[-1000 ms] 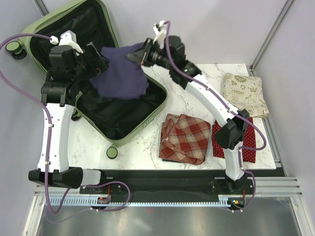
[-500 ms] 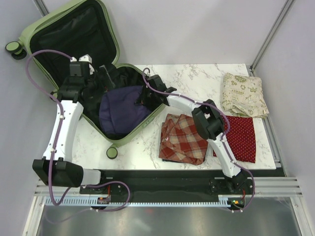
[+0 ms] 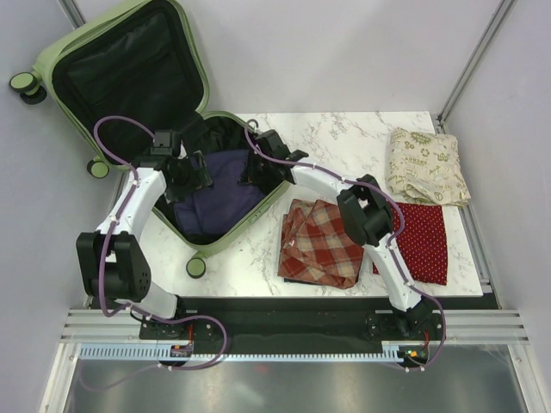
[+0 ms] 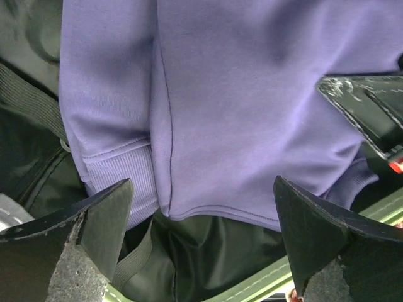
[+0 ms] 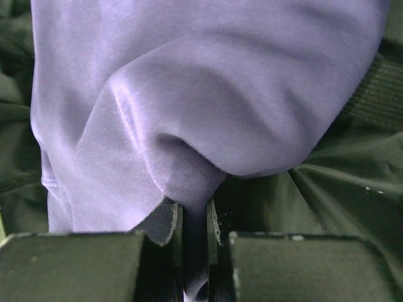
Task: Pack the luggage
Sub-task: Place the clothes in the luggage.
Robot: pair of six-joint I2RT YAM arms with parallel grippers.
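The sage-green luggage (image 3: 225,238) lies open at the table's left, its lid (image 3: 191,53) standing up, black lining inside. A purple sweatshirt (image 3: 222,188) lies in its lower half. My left gripper (image 3: 195,172) is open at the sweatshirt's left edge; in the left wrist view its fingers (image 4: 104,217) stand wide apart over the sweatshirt's hem (image 4: 214,126) and hold nothing. My right gripper (image 3: 255,168) is at the sweatshirt's right edge, shut on a fold of the purple cloth (image 5: 189,182).
A red plaid cloth (image 3: 320,241) lies folded right of the luggage. A red dotted cloth (image 3: 422,241) lies further right, and a cream patterned cloth (image 3: 428,163) at the back right. A caster wheel (image 3: 196,268) sits at the luggage's near corner.
Both grippers came down from above the luggage, and the right one laid the purple sweatshirt into its lower half. The left gripper has stayed open.
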